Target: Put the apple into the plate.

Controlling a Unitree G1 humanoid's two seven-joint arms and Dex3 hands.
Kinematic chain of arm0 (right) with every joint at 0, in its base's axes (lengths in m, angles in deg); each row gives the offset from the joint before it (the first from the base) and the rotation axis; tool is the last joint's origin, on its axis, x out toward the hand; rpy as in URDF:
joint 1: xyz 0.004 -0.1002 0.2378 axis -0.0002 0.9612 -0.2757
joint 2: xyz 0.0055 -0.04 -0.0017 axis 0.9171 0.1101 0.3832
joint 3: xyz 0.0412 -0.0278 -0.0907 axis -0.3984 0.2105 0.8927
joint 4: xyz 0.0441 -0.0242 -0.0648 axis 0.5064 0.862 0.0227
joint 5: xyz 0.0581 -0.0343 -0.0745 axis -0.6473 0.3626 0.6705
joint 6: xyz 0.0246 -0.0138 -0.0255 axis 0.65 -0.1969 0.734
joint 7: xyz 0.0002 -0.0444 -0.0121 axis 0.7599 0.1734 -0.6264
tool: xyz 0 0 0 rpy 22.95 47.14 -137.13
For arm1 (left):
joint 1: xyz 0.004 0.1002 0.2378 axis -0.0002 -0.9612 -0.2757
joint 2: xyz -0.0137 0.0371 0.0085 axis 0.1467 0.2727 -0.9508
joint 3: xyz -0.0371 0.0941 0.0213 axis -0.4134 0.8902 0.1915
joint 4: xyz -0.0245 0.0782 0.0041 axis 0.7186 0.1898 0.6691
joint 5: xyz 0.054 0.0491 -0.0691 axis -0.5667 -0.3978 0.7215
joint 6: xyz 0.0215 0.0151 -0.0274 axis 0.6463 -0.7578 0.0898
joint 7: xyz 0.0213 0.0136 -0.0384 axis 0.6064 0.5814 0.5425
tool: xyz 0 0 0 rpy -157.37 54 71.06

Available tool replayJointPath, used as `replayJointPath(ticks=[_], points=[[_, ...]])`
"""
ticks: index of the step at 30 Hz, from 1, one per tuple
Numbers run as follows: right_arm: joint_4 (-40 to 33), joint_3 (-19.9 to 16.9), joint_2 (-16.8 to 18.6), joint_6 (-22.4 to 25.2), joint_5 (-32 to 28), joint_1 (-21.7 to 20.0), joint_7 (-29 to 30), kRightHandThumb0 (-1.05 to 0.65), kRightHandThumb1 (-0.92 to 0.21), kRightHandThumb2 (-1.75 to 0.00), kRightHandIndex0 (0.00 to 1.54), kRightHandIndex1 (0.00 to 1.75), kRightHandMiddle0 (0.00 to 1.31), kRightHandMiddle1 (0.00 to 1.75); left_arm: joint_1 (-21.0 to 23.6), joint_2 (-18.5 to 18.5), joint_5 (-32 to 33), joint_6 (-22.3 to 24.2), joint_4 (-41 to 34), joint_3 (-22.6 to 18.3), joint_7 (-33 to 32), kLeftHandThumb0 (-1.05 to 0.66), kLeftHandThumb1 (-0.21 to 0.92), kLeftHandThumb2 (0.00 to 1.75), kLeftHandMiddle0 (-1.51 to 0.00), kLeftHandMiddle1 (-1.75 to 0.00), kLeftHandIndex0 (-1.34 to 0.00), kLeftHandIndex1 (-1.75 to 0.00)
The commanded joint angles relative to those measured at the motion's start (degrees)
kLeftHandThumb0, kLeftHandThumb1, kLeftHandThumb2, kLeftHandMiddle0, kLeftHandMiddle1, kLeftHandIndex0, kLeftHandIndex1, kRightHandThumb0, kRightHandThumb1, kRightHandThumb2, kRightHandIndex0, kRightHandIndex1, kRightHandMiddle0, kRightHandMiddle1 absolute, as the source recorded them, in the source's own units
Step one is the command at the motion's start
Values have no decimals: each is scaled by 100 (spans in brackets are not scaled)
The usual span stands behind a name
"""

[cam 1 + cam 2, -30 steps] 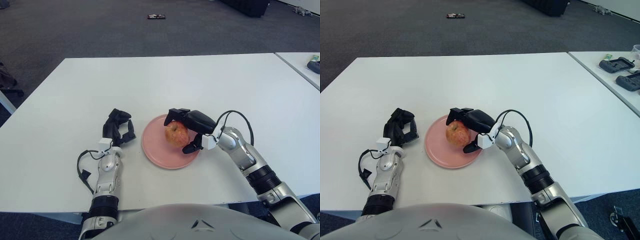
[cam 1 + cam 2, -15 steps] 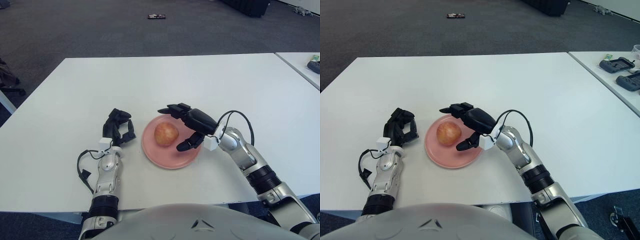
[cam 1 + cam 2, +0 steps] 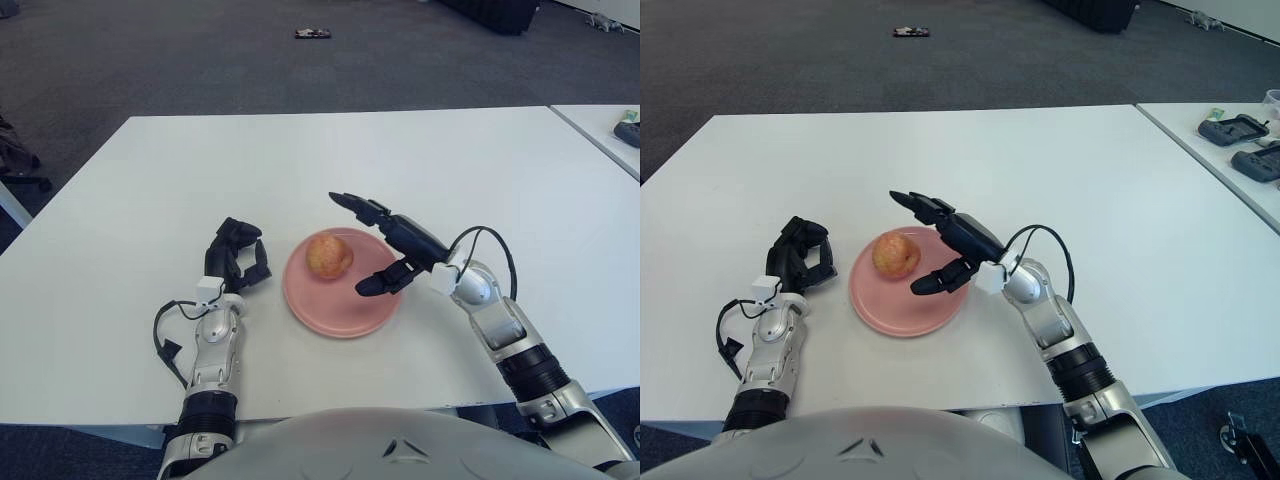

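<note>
Your table [image 3: 420,150] is white and stands on dark grey carpet [image 3: 200,60]. Directly on it you have one pink plate [image 3: 335,315], near the front edge and about midway across (it lies flat). Your left hand [image 3: 235,258] rests on the tabletop just left of the plate. A second white table [image 3: 1230,170] stands to the right, right up against yours, with dark devices [image 3: 1240,130] on it.

The worktop [image 3: 400,160] is a smooth, matt white board, and the plate [image 3: 340,305] near its front edge looks like smooth pink plastic or glazed ware with a soft sheen. The apple [image 3: 328,254] has a smooth, slightly glossy red-yellow skin. Both the left hand [image 3: 236,256] and the right hand [image 3: 385,245] have matt black plastic-looking fingers, on forearms of brushed silvery metal with thin black cable.
</note>
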Motion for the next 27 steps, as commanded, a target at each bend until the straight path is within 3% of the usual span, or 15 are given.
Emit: replayJointPath(ticks=[1, 11, 17, 24, 27], points=[[-140, -118, 53, 148, -372, 87, -127, -105, -75, -56, 0, 0, 0, 0, -96, -3, 3, 165, 184, -4, -8, -48, 32, 132, -111, -175, -61, -175], [100, -684, 371, 71, -865, 469, 210, -105, -91, -55, 0, 0, 0, 0, -82, 26, -39, 205, 191, 8, -16, -48, 32, 132, -111, -175, -60, -175], [693, -1070, 816, -179, -1561, 482, 263, -105, -92, -69, 0, 0, 0, 0, -73, 36, -39, 207, 210, 10, -10, -47, 34, 131, -110, -175, -59, -175], [872, -1448, 1367, 82, -2381, 456, 312, -104, -92, -78, 0, 0, 1, 0, -49, 47, -131, 184, 250, 16, -71, -48, 32, 132, -111, -175, -60, -175], [799, -1621, 1609, 374, -2712, 550, 470, -96, -92, -78, 0, 19, 0, 27, -34, 50, -156, 144, 284, 12, -71, -48, 32, 133, -111, -175, -61, -175]])
